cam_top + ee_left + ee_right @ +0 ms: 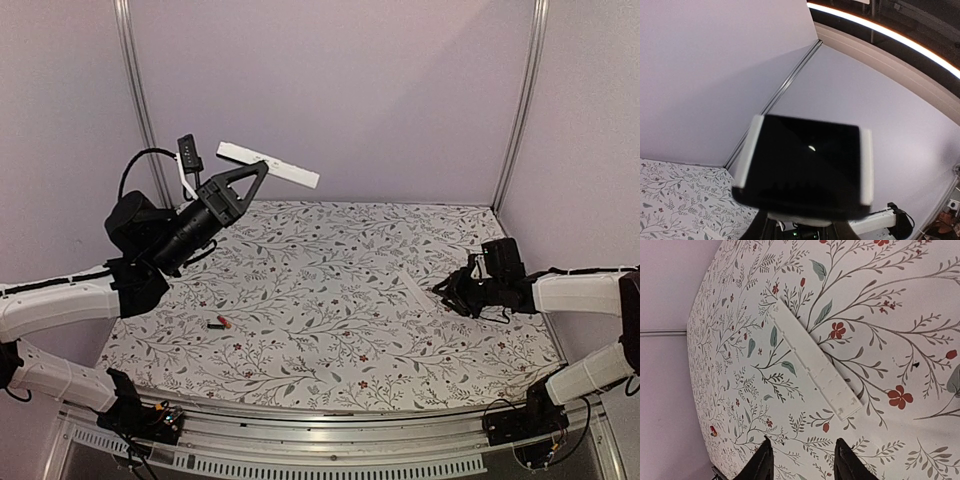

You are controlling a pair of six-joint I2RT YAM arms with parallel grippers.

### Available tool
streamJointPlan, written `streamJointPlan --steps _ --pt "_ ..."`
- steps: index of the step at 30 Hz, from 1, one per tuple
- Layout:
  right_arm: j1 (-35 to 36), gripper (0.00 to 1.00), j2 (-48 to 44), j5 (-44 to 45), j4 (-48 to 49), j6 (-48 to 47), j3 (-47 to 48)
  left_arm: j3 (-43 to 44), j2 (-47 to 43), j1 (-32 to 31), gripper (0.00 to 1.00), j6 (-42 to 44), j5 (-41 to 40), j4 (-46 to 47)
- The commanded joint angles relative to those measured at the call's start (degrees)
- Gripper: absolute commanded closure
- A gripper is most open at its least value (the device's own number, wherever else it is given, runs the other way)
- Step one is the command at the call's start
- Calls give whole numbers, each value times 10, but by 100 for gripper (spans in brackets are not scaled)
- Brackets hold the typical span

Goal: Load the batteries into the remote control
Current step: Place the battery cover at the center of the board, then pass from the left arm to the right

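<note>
Floral surface (330, 300): the overhead view shows the left hand (258, 172) up above its far left corner, clamped on the white remote control (290, 173). The left wrist view gives just a blurred dark slab with white edges. The right wrist view shows the cover strip (815, 367) lying flat and the right hand (802, 450) parted, empty. A battery (220, 323) lies at left-centre; whether it is one cell or two I cannot tell.

surface: floral-print table (330, 385) | lying on it — red battery (221, 323); white cover strip (815, 367)
</note>
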Motion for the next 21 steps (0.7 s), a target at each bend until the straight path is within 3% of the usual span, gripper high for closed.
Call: streamJointPlan --steps 1,4,7,10,15,21 --pt "-3 57 -16 14 -42 -10 13 -2 -10 6 100 18 2 -4" --pt "-3 50 -37 30 -65 -43 41 9 -5 6 100 39 19 -20" --pt "21 26 -66 19 -56 -127 105 36 3 1 100 87 49 -70" --pt "94 2 -96 -4 -48 -283 193 53 3 -11 100 153 80 -102" --pt "231 1 -97 -149 -38 -492 309 72 7 -21 100 252 193 -138" --pt "323 1 -55 -180 -50 -597 374 82 12 -34 100 302 264 -173"
